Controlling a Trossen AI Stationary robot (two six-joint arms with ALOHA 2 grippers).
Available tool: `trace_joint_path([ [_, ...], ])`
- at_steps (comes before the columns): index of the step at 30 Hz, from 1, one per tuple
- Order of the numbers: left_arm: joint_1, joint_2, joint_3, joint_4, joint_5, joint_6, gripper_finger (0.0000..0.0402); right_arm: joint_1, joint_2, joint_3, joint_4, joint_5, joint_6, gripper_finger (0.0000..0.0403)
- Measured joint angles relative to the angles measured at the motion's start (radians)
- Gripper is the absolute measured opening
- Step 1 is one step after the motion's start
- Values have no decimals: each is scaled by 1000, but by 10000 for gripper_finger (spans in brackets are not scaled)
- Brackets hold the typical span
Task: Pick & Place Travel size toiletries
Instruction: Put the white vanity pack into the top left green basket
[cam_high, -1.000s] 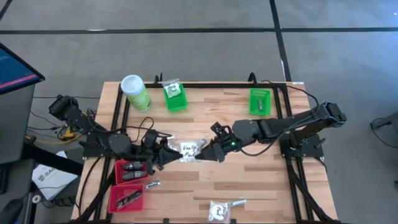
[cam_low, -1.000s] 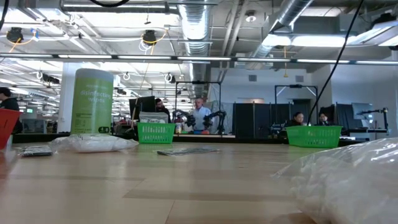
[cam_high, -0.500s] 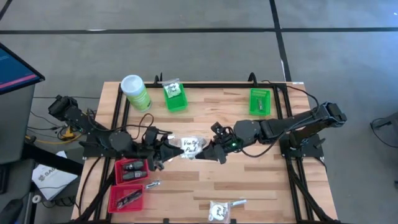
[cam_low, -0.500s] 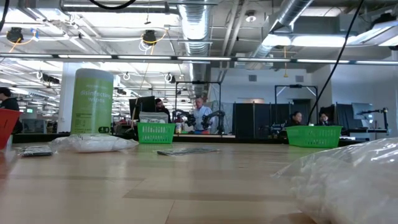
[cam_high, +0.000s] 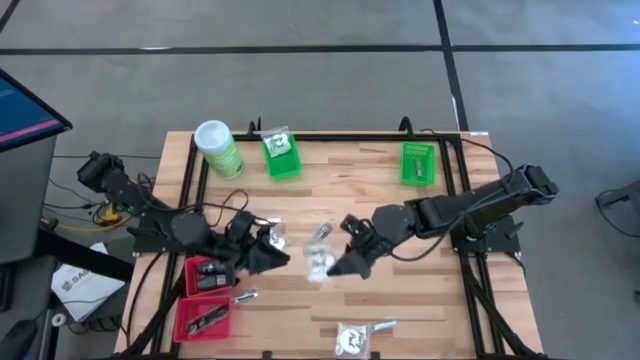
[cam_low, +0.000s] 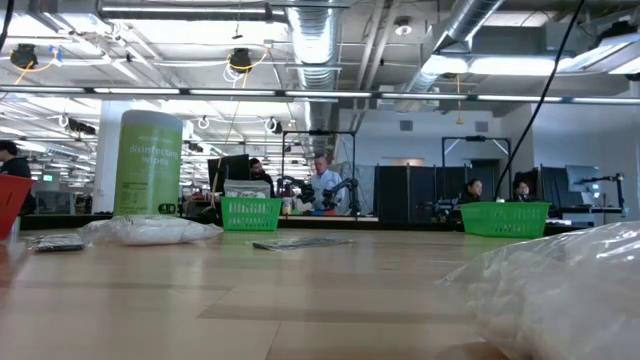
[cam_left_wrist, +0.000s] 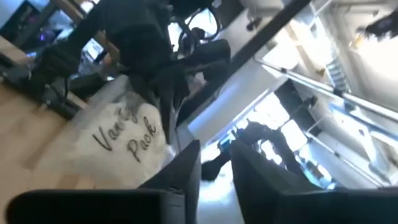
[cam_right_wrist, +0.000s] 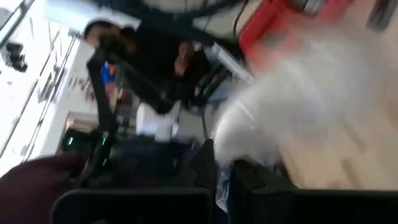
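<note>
Starting at the left of the wooden slat surface (cam_high: 420, 300), two small red plastic baskets (cam_high: 208, 276) sit near the front edge with dark grey sticks (cam_high: 212, 268) inside them. Behind them stands a tall light-green canister with a white lid (cam_high: 217, 148). It is not part of the job.

Next comes the left arm (cam_high: 190, 232). It reaches toward the middle of the surface. In its own wrist view its jaws stand a little apart, with nothing between them.

Just past its tip hangs a white crinkly packet with black writing (cam_high: 317, 263). This is one of the travel size toiletries. It is well above the middle of the surface, between the two arms.

On the packet's other side is the right arm (cam_high: 450, 208). Its jaws are pinched tight on the edge of the packet.

So I think the step in hand is the handover, and the right arm now has the job. Next it needs to lower the packet onto the middle of the surface.

The bag is thin and slippery, so the pinch must stay firm. The left arm should keep out of the way.

Another white packet (cam_high: 352, 338) waits at the front edge.
</note>
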Motion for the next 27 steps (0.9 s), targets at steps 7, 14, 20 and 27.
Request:
trace_joint_path([
  [7,63,-39,0,-156,64,-7,164,46,0,0,-13,-88,35,2],
  [14,221,80,0,-57,396,-131,258,98,0,0,26,-115,5,1],
  [20,290,234,0,301,536,-184,285,119,-1,0,193,-89,-56,0],
  [27,306,337,6,468,586,-241,286,92,9,48,194,-45,-118,0],
])
